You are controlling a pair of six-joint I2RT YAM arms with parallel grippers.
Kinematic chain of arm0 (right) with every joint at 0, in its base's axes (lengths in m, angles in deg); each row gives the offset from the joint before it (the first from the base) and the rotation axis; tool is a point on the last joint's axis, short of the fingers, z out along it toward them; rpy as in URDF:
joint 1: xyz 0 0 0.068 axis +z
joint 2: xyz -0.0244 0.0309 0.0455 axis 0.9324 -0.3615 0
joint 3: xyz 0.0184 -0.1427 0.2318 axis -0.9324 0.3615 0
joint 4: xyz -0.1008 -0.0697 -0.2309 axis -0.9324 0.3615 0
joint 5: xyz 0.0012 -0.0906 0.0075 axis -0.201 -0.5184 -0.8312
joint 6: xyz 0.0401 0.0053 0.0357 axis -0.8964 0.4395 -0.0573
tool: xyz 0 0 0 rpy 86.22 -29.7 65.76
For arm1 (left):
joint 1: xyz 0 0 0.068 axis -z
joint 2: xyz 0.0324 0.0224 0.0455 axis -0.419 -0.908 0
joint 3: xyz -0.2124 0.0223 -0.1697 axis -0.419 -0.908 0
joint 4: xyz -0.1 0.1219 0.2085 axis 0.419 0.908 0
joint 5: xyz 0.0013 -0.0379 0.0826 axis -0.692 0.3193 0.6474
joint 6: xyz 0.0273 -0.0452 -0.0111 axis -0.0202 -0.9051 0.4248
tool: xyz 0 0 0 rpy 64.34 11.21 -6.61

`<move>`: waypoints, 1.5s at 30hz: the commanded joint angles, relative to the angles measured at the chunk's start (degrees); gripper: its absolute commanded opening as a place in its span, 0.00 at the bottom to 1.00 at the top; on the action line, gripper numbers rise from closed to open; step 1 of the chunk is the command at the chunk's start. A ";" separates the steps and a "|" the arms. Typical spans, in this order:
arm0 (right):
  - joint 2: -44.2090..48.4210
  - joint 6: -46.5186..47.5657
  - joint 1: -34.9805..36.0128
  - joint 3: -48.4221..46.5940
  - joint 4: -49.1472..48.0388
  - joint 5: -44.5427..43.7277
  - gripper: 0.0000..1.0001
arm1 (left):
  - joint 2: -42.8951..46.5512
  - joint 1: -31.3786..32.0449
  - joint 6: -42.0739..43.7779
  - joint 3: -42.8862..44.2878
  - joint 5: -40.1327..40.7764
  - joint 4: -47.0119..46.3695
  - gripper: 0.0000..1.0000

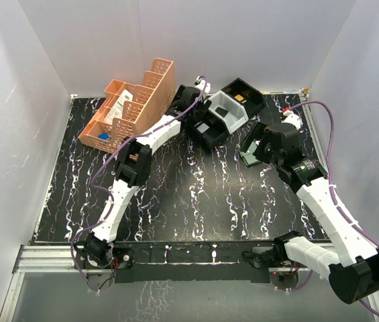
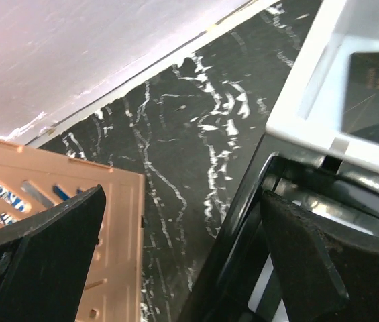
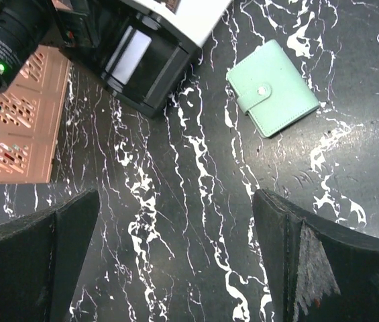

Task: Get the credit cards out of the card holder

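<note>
The card holder is a small flat wallet in pale mint green. It is folded shut, with a short strap across one edge fastened by a round snap. It lies flat on the black white-veined table, turned at a slant to the table's edges, on the right-hand side and about midway back. No card shows outside it.

The right gripper hangs above the table just short of the card holder. Its jaws are spread wide and nothing is between them. From its wrist camera the holder sits ahead of the fingertips, closer to the right-hand finger, and neither finger touches it. From the overhead camera the gripper covers most of the holder, so only a green sliver shows.

Farther back stands a black-and-white tray with several compartments, well apart from the card holder. The left gripper is at the tray's back-left corner, also spread wide and holding nothing. One finger is in front of the orange lattice organiser and the other is in front of the tray's black end. Whether either finger touches them cannot be told. The organiser stands at the far left, against the back wall.
</note>
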 commanded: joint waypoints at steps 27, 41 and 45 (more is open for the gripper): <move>-4.00 2.24 0.05 0.46 0.89 7.77 0.98 | 5.25 -7.09 -6.76 5.24 -12.08 -0.61 0.99; -6.51 2.63 0.05 0.94 0.97 10.01 0.98 | 6.89 -11.82 -6.02 1.01 4.11 -0.20 0.99; -6.71 2.63 0.05 1.24 1.33 10.45 0.98 | 7.50 -12.37 -6.71 -0.19 7.55 0.49 0.99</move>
